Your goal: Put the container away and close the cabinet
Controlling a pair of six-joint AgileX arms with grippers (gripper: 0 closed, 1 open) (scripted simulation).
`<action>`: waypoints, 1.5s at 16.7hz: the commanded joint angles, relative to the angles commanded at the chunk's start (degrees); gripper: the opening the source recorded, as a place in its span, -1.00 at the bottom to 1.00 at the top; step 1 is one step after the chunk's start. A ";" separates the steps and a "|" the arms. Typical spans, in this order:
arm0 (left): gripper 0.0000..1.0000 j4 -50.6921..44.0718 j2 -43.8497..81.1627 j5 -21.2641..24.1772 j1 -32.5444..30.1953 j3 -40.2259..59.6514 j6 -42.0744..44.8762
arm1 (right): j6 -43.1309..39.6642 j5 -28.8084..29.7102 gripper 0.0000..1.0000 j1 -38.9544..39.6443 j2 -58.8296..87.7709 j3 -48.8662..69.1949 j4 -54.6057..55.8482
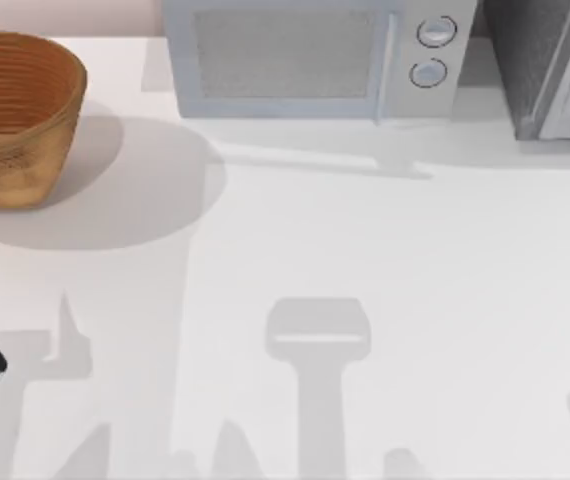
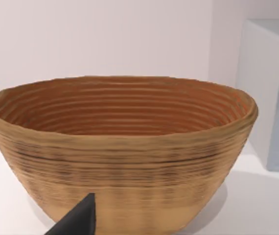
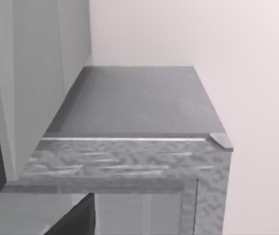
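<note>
**Basket ahead of the left gripper, cabinet at far right**

The woven basket [image 1: 10, 115] sits upright on the table [image 1: 365, 260], left of the microwave [image 1: 310, 60] and apart from it. The left gripper [image 2: 76, 220] is low and near the basket's outer wall; seemingly just short of it, and whether its fingers are spread I cannot tell. The grey cabinet [image 1: 550, 65] stands right of the microwave, with the right gripper [image 3: 73, 220] near its top edge

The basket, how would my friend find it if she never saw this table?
Start at the white microwave at the back of the table, then look toward the table's left edge. The basket sits there, a round woven bowl, open on top. Nothing else is brown and ribbed.
</note>
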 joint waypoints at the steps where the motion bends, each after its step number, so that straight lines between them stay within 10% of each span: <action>1: 1.00 0.00 0.00 0.00 0.00 0.00 0.00 | 0.00 0.03 1.00 0.03 0.00 0.00 0.00; 7: 1.00 0.00 0.00 0.00 0.00 0.00 0.00 | 0.87 12.06 1.00 11.43 -0.18 0.01 -0.49; 20: 1.00 0.00 0.00 0.00 0.00 0.00 0.00 | 1.18 69.29 1.00 68.79 -2.22 -0.63 -2.33; 25: 1.00 0.00 0.00 0.00 0.00 0.00 0.00 | 0.16 83.16 1.00 83.17 -2.73 -1.20 -3.05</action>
